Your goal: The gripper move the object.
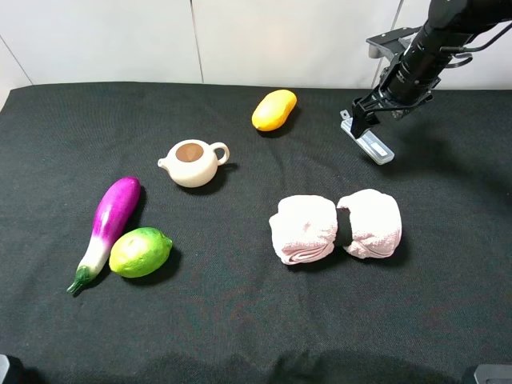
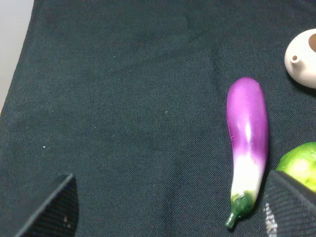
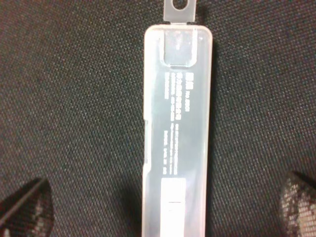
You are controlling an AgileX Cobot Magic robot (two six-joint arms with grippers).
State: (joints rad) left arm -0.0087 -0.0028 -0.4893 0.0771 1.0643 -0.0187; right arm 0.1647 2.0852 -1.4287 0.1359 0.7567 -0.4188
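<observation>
bare cloth (image 1: 240, 320) flanks clear case (image 1: 374, 147); mango (image 1: 274, 110), towels (image 1: 302, 228) seemingly apart.

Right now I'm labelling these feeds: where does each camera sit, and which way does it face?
Exterior high: mounted high, looking down on black cloth; right end effector above a clear case.
Left wrist: on the left arm, facing down at the eggplant; left end effector open.
Right wrist: on the right arm, straight down at the case, fingertips flanking it.
Shared: eggplant, exterior and left wrist.
</observation>
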